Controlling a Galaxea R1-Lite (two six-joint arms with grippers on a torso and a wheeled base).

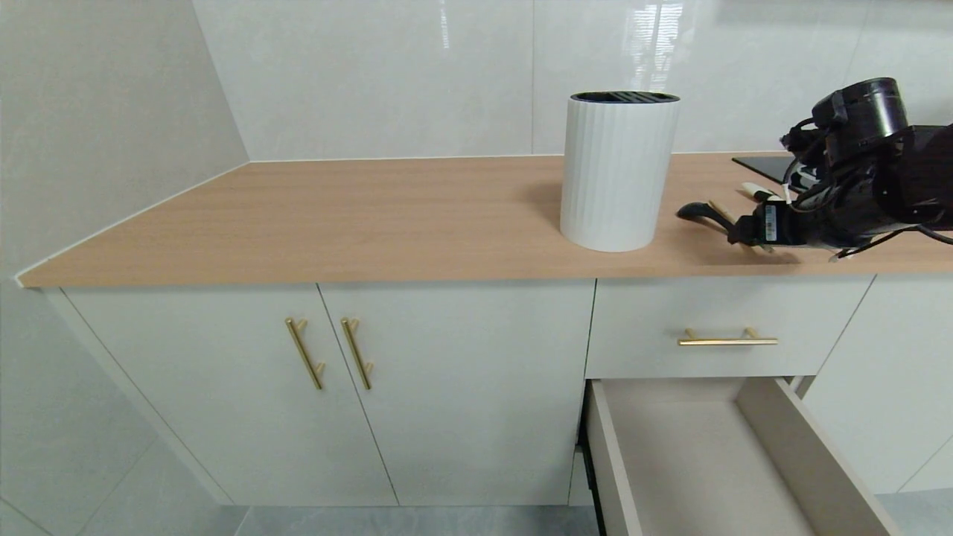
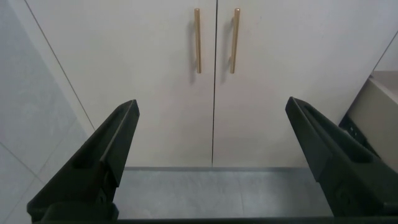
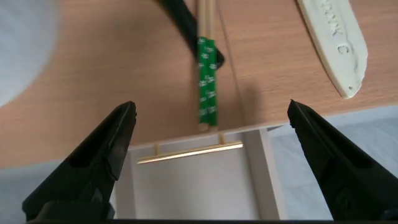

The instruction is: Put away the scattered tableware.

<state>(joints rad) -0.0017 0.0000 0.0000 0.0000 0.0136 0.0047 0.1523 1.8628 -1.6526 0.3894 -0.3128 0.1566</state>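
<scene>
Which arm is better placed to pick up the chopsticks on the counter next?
Right, as a judgement. The right hand is open over the countertop, with the chopsticks lying between its fingers in the right wrist view. The left hand, also open, is down low facing the cabinet doors.
</scene>
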